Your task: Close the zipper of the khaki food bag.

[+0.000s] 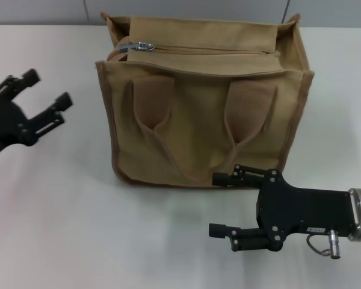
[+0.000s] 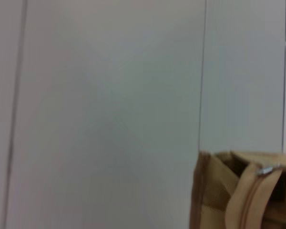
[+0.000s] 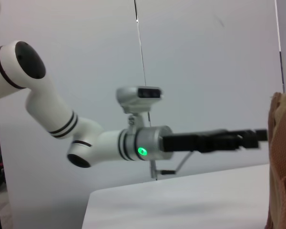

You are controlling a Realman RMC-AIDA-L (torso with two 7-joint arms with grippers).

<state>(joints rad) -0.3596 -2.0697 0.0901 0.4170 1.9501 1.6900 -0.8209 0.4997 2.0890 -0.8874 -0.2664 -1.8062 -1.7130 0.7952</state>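
Observation:
The khaki food bag (image 1: 204,120) stands upright on the white table, handles hanging down its front. Its zipper (image 1: 216,51) runs along the top, with the silver slider (image 1: 143,46) at the bag's left end. My left gripper (image 1: 48,93) is open, to the left of the bag and apart from it. My right gripper (image 1: 219,205) is open, low in front of the bag's right front corner, upper finger close to the bag's bottom edge. The left wrist view shows the bag's end (image 2: 219,191) and slider (image 2: 266,170). The right wrist view shows the left gripper (image 3: 257,136) near the bag's edge (image 3: 281,157).
The white table (image 1: 78,229) stretches around the bag. A grey panelled wall (image 1: 48,11) runs behind the table. The left arm's white links (image 3: 47,109) show in the right wrist view.

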